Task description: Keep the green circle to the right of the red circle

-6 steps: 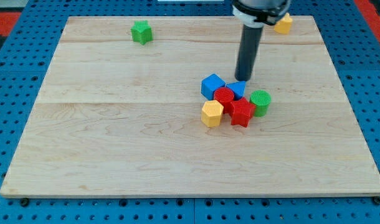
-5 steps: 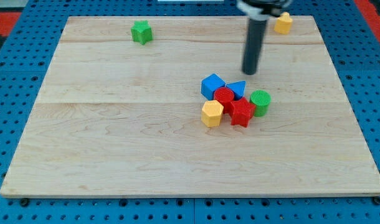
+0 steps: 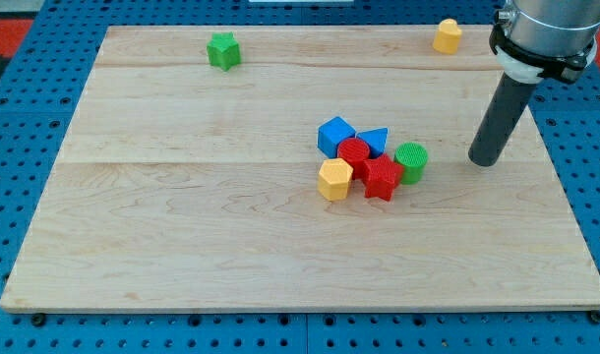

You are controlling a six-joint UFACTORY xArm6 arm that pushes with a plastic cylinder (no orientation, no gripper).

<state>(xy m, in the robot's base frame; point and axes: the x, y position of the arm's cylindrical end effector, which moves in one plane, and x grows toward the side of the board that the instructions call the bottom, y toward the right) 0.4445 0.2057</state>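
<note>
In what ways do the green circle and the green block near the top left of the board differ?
The green circle is a round cylinder, while the green star-like block has notched, pointed sides. The green circle stands at the cluster's right edge, beside the red star block; the green star-like block stands alone. My tip is close to the circle's right, far from the other. Both are green.

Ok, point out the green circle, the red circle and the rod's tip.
green circle (image 3: 411, 157): camera view, on its round top face.
red circle (image 3: 354, 152): camera view, on its top face.
my tip (image 3: 484, 161): camera view, the rod's very end, to the view's right of the green circle.
</note>
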